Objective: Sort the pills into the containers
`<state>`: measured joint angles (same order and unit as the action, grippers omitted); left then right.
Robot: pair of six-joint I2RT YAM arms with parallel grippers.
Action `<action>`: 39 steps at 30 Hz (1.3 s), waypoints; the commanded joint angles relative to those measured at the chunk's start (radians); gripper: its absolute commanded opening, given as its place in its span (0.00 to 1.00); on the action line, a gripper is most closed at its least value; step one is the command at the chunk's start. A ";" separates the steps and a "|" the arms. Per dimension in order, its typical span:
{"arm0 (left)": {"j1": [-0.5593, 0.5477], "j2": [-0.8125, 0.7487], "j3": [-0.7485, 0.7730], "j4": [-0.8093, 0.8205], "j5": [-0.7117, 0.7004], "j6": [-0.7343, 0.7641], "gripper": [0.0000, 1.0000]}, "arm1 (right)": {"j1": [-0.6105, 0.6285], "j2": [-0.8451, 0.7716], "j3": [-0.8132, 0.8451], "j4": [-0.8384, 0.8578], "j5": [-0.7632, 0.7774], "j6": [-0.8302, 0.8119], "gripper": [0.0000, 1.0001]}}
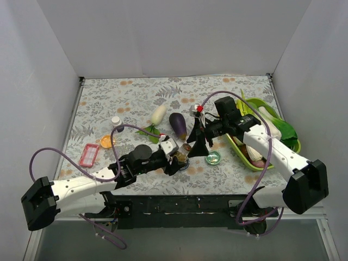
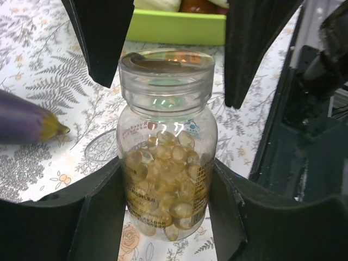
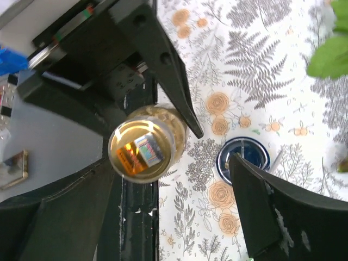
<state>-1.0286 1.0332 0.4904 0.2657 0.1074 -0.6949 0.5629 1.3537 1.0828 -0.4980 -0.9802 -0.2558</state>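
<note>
The clear bottle (image 2: 167, 179), part-full of golden softgel pills, stands upright on the flowered tabletop (image 2: 43, 65) near its near edge. The left claw (image 2: 166, 163) clasps it round the belly, while the right claw (image 3: 216, 145) hangs spread wide by the cap (image 2: 166, 68), gripping nothing. I judge it light, stiff and slick-walled, easily tipped — best steadied low on the body and taken squarely across the cap for twisting.

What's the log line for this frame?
left tool: shut on pill bottle | right tool: open, by cap | cap: on | blue tin: beside bottle, untouched
</note>
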 commanded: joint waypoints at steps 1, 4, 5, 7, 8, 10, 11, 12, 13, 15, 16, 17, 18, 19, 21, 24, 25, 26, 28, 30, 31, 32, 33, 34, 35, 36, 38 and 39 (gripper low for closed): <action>0.002 -0.085 -0.003 -0.051 0.078 0.000 0.00 | -0.001 -0.083 0.052 -0.104 -0.127 -0.205 0.94; 0.004 -0.117 0.000 -0.101 0.126 0.003 0.00 | -0.001 -0.073 0.106 -0.319 -0.155 -0.480 0.95; 0.004 -0.128 0.000 -0.126 0.150 0.005 0.00 | 0.000 -0.071 0.120 -0.358 -0.169 -0.537 0.95; 0.004 -0.134 0.011 -0.158 0.175 0.006 0.00 | -0.001 -0.074 0.131 -0.477 -0.172 -0.705 0.95; 0.002 -0.137 0.013 -0.184 0.190 0.005 0.00 | -0.001 -0.079 0.135 -0.514 -0.178 -0.777 0.95; 0.004 -0.160 0.008 -0.192 0.233 0.002 0.00 | -0.001 -0.103 0.126 -0.575 -0.175 -0.951 0.95; 0.002 -0.168 0.005 -0.188 0.244 -0.002 0.00 | 0.000 -0.114 0.118 -0.589 -0.189 -1.026 0.95; 0.004 -0.183 -0.003 -0.181 0.276 -0.005 0.00 | 0.003 -0.125 0.099 -0.600 -0.196 -1.136 0.95; 0.002 -0.185 -0.010 -0.174 0.288 -0.006 0.00 | 0.008 -0.140 0.089 -0.594 -0.199 -1.172 0.96; 0.002 -0.179 -0.010 -0.160 0.326 -0.012 0.00 | 0.052 -0.142 0.097 -0.577 -0.186 -1.192 0.95; 0.002 -0.174 -0.009 -0.155 0.337 -0.018 0.00 | 0.066 -0.124 0.107 -0.580 -0.181 -1.212 0.95; 0.004 -0.167 -0.006 -0.151 0.344 -0.020 0.00 | 0.090 -0.111 0.117 -0.597 -0.176 -1.215 0.95; 0.004 -0.162 -0.004 -0.149 0.350 -0.021 0.00 | 0.101 -0.102 0.127 -0.593 -0.175 -1.209 0.95; 0.002 -0.153 -0.003 -0.148 0.359 -0.022 0.00 | 0.112 -0.087 0.138 -0.588 -0.172 -1.197 0.94; 0.002 -0.147 -0.001 -0.141 0.360 -0.022 0.00 | 0.144 -0.077 0.144 -0.570 -0.155 -1.177 0.93; 0.004 -0.134 0.004 -0.140 0.365 -0.017 0.00 | 0.187 -0.067 0.146 -0.554 -0.121 -1.143 0.91; 0.004 -0.133 0.005 -0.140 0.367 -0.017 0.00 | 0.195 -0.064 0.144 -0.548 -0.114 -1.128 0.89; 0.002 -0.127 0.005 -0.140 0.365 -0.015 0.00 | 0.206 -0.061 0.144 -0.542 -0.098 -1.108 0.87; 0.004 -0.127 0.004 -0.138 0.365 -0.015 0.00 | 0.213 -0.057 0.146 -0.536 -0.081 -1.093 0.81; 0.004 -0.125 0.002 -0.137 0.364 -0.017 0.00 | 0.218 -0.059 0.144 -0.516 -0.074 -1.059 0.75; 0.004 -0.127 0.002 -0.137 0.362 -0.017 0.00 | 0.219 -0.061 0.144 -0.510 -0.071 -1.051 0.73; 0.002 -0.127 0.002 -0.137 0.360 -0.017 0.00 | 0.219 -0.062 0.141 -0.504 -0.066 -1.041 0.70; 0.002 -0.130 0.002 -0.137 0.347 -0.017 0.00 | 0.219 -0.062 0.137 -0.492 -0.063 -1.006 0.64; 0.002 -0.134 0.004 -0.137 0.341 -0.017 0.00 | 0.221 -0.064 0.134 -0.470 -0.060 -0.987 0.61; 0.002 -0.136 0.004 -0.135 0.333 -0.015 0.00 | 0.221 -0.065 0.131 -0.461 -0.057 -0.973 0.59; 0.002 -0.140 0.005 -0.134 0.313 -0.014 0.00 | 0.221 -0.064 0.128 -0.455 -0.055 -0.958 0.54; 0.004 -0.140 0.011 -0.128 0.287 -0.009 0.00 | 0.227 -0.056 0.126 -0.421 -0.045 -0.875 0.48; 0.002 -0.139 0.014 -0.129 0.270 -0.006 0.00 | 0.229 -0.053 0.126 -0.412 -0.040 -0.844 0.41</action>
<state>-1.0298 0.9127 0.4812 0.0986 0.4446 -0.7136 0.7757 1.2961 1.1877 -0.9623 -1.0309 -1.2423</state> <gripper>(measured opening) 0.510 0.509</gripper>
